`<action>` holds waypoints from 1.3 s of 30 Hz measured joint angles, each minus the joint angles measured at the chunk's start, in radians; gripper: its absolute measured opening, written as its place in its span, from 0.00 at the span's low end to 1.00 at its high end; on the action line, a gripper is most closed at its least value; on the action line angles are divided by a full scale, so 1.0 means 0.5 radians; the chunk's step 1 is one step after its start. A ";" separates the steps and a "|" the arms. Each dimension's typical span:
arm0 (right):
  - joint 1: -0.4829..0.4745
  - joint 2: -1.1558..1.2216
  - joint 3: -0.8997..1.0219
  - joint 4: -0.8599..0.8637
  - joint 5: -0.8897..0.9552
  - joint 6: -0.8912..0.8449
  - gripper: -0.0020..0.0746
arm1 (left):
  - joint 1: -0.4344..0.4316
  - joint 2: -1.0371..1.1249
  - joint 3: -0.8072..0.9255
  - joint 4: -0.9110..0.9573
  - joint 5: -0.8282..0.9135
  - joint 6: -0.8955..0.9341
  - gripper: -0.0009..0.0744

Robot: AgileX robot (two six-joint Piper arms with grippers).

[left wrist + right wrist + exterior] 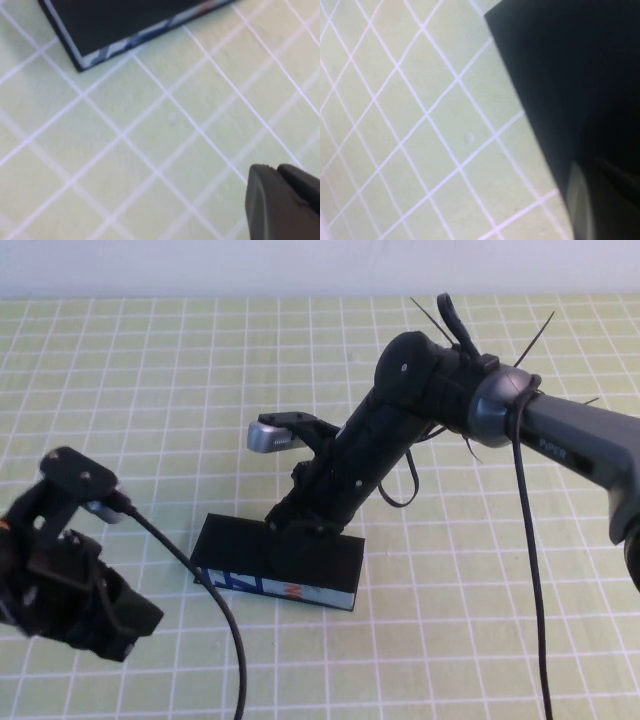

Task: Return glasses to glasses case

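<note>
The glasses case [238,552] is a flat black box with a blue-and-white front side bearing a small orange mark, lying at the table's middle. My right gripper [300,528] reaches down onto its black top near the middle; its tip is hidden by the arm. The right wrist view shows the case's black surface [570,75] close up, with one finger [580,200] against it. My left gripper [125,628] is moving at the near left, apart from the case, fingers [265,200] together and empty. A corner of the case [125,20] shows in the left wrist view. The glasses are out of view.
A light green mat with a white grid [450,640] covers the table. A black cable [215,620] runs from the left arm toward the near edge. Loose cables [525,540] hang from the right arm.
</note>
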 joint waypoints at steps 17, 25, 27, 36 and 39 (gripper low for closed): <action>-0.048 -0.575 -0.106 -0.069 0.024 0.061 0.00 | 0.000 -1.375 -0.067 0.562 0.335 -0.826 0.01; -0.048 -0.997 -0.106 -0.476 0.060 0.278 0.00 | 0.000 -2.001 0.329 0.569 -0.094 -0.963 0.01; -0.048 -1.120 -0.106 -0.599 0.075 0.335 0.00 | 0.000 -2.128 0.439 0.569 -0.194 -0.987 0.01; -0.048 -1.687 0.060 -0.947 -0.048 0.453 0.00 | 0.000 -2.306 0.836 0.565 -0.518 -1.209 0.01; -0.048 -1.978 0.336 -1.028 -0.279 0.456 0.00 | 0.000 -2.306 0.890 0.556 -0.640 -1.230 0.01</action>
